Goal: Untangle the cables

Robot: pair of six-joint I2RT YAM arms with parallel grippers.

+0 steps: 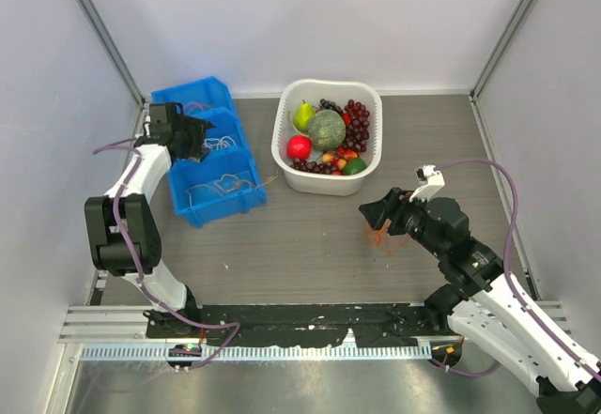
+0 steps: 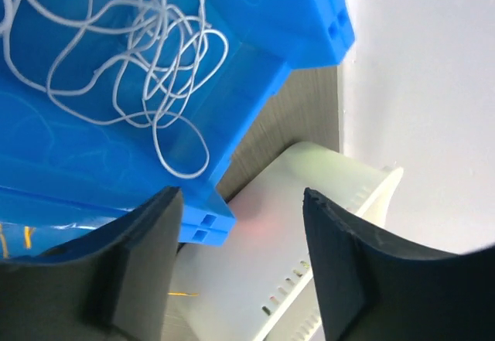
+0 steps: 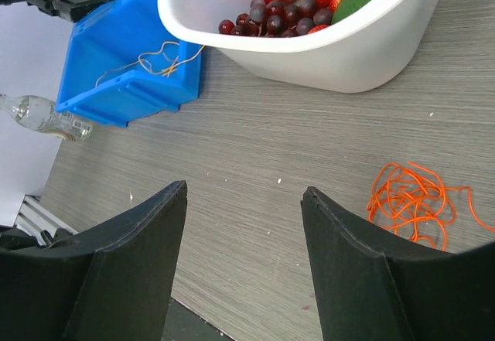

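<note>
An orange-red cable [image 1: 378, 237] lies in a small tangle on the table; in the right wrist view [image 3: 410, 202] it sits just right of my fingers. My right gripper [image 1: 374, 215] is open and empty above the table beside it, also in its own view [image 3: 246, 194]. A white cable [image 2: 131, 55] lies looped in the middle compartment of the blue bin [image 1: 246, 198]. A yellow-orange cable [image 3: 158, 61] lies in the bin's near compartment. My left gripper [image 1: 200, 142] is open and empty over the bin's middle compartment, also in its own view [image 2: 241, 202].
A white basket [image 1: 331, 181] with fruit stands right of the blue bin, near the back wall. A plastic bottle [image 3: 46, 117] lies left of the bin. Grey walls close in the table on three sides.
</note>
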